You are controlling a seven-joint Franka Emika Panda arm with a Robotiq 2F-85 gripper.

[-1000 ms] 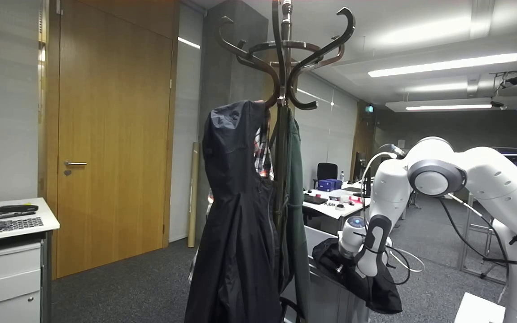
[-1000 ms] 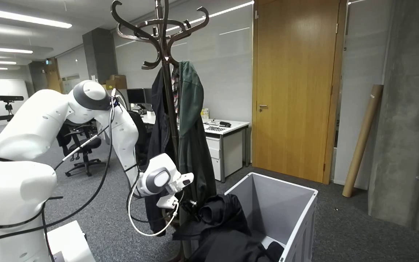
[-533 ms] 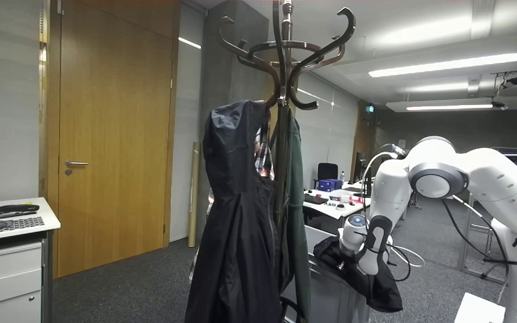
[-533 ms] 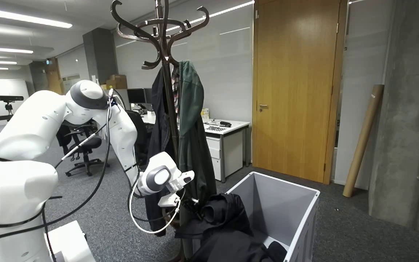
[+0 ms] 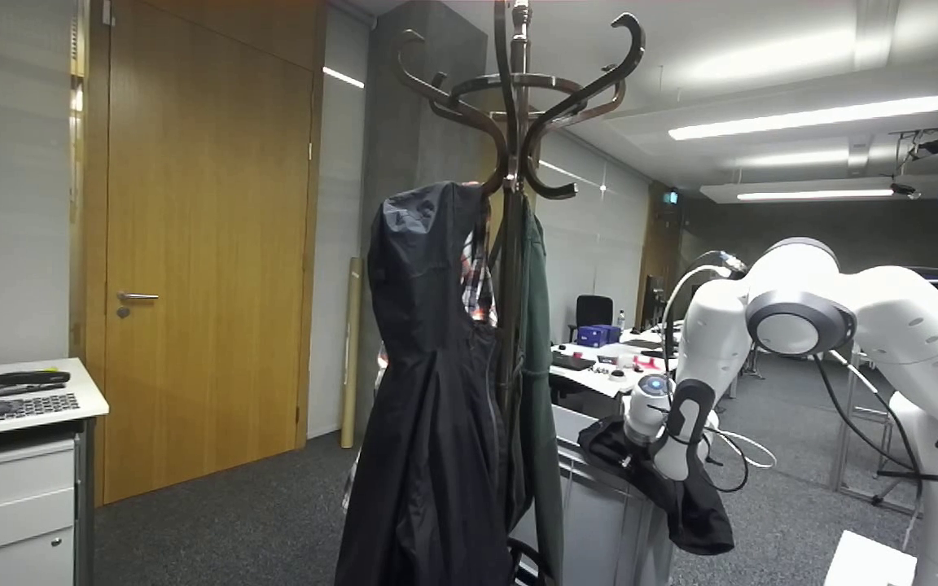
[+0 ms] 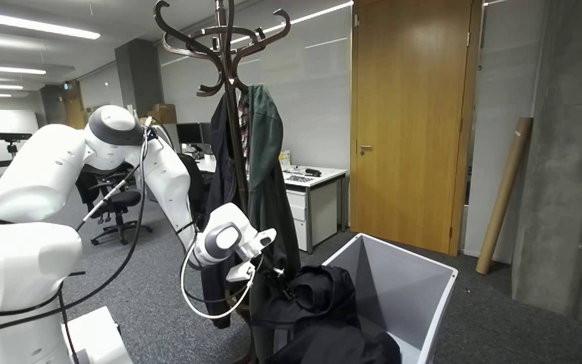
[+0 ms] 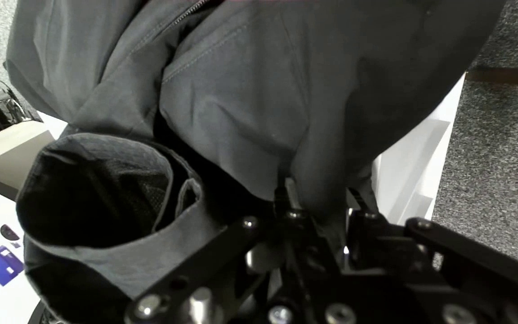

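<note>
A black jacket (image 6: 324, 298) lies bunched over the near side of a grey plastic box (image 6: 397, 283). In an exterior view, part of the jacket (image 5: 699, 513) hangs down outside the box (image 5: 609, 521). My gripper (image 6: 277, 283) reaches down to the jacket beside the coat stand. In the wrist view, the jacket (image 7: 250, 103) fills the middle, with a round opening in the cloth at left. The gripper's fingers (image 7: 319, 193) stand a little apart with a fold of dark cloth between them. The box's pale wall (image 7: 414, 180) shows right of the fingers.
A dark wooden coat stand (image 5: 511, 244) stands close to the arm, holding a black hooded jacket (image 5: 428, 366), a green jacket (image 6: 265, 146) and a checked shirt (image 5: 477, 285). A desk (image 6: 321, 177), a door (image 6: 407, 126) and a cardboard tube (image 6: 504, 197) are behind.
The gripper has risen slightly and moved away from the robot base. The jacket has moved with it. The box has shifted and appears to tilt the same way.
</note>
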